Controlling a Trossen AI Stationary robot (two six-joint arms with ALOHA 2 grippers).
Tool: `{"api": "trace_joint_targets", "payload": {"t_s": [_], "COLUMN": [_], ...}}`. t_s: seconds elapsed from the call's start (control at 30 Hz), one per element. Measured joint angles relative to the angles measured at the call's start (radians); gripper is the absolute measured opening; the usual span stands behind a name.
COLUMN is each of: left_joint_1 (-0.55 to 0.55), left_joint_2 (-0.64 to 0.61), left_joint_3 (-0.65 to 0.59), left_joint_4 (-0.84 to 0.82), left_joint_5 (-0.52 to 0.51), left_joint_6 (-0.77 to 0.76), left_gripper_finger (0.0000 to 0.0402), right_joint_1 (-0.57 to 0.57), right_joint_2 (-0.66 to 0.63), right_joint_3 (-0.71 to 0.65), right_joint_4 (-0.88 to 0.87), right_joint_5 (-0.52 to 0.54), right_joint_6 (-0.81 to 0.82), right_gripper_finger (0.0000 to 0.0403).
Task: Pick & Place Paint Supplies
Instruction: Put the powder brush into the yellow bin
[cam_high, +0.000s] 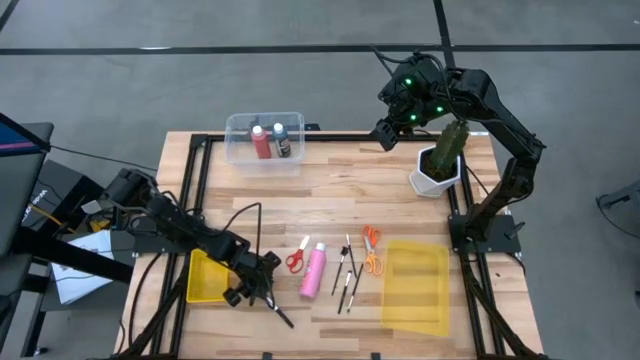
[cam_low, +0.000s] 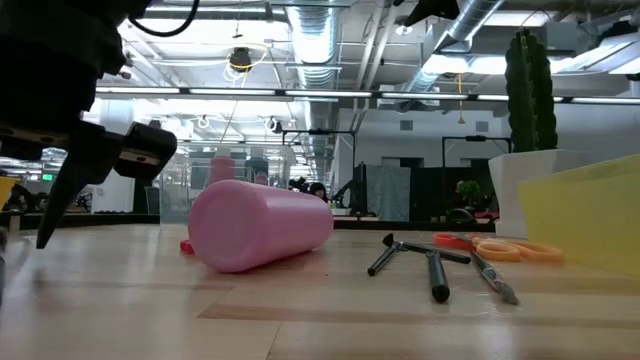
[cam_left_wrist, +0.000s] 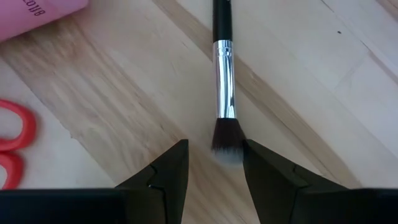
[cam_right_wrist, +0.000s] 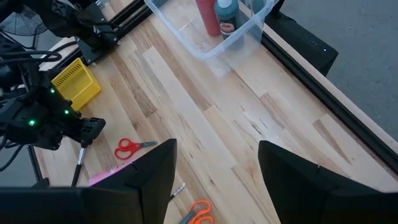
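A dark-handled brush (cam_left_wrist: 224, 68) with a silver ferrule lies flat on the wooden table near its front edge (cam_high: 283, 317). My left gripper (cam_left_wrist: 214, 155) is low over it, open, with one finger on each side of the bristle tuft (cam_left_wrist: 225, 144). Just beyond lie a pink bottle (cam_high: 313, 271) on its side, red scissors (cam_high: 296, 258), several more brushes (cam_high: 347, 275) and orange scissors (cam_high: 371, 250). A red bottle (cam_high: 261, 143) and a dark white-capped bottle (cam_high: 282, 141) stand in the clear bin (cam_high: 232, 125). My right gripper (cam_high: 384, 135) hangs open, high at the far right. My left gripper comes slanting down from above, its fingers along the line of the brush. The bristle tuft (cam_left_wrist: 233, 152) lies close against one finger (cam_left_wrist: 261, 168); I cannot tell whether they touch. The brush rests on the table.
A yellow basket (cam_high: 205, 278) sits beside my left arm at the near left. A flat yellow tray (cam_high: 416, 287) lies at the near right. A green plant in a white pot (cam_high: 438, 165) stands at the far right, under my right arm. Black rails edge the table.
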Motion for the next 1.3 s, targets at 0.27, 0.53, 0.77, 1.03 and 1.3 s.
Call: {"api": "trace_joint_targets", "payload": {"t_s": [0.27,0.53,0.77,1.03,1.3], "left_joint_1": [0.0,0.0,0.0,0.0,0.0], "left_joint_2": [0.0,0.0,-0.001,-0.029,-0.159], "left_joint_3": [0.001,0.001,0.001,0.008,0.028], "left_joint_4": [0.007,0.013,0.013,-0.04,-0.223], "left_joint_5": [0.003,0.007,0.007,0.002,-0.064], "left_joint_6": [-0.024,-0.026,-0.045,-0.108,-0.105], "left_gripper_finger": [0.0142,0.0098,0.0016,0.0002,0.0001], "right_joint_1": [0.0,0.0,0.0,0.0,0.0], "right_joint_2": [0.0,0.0,0.0,0.0,0.0], "right_joint_3": [0.0,0.0,0.0,0.0,0.0], "right_joint_4": [-0.003,0.0,0.0,0.001,0.016], "right_joint_5": [-0.003,-0.005,-0.005,-0.005,-0.005], "right_joint_6": [0.0,-0.002,-0.003,-0.003,-0.003], "right_gripper_finger": [0.0223,0.0223,0.0223,0.0223,0.0223]}}
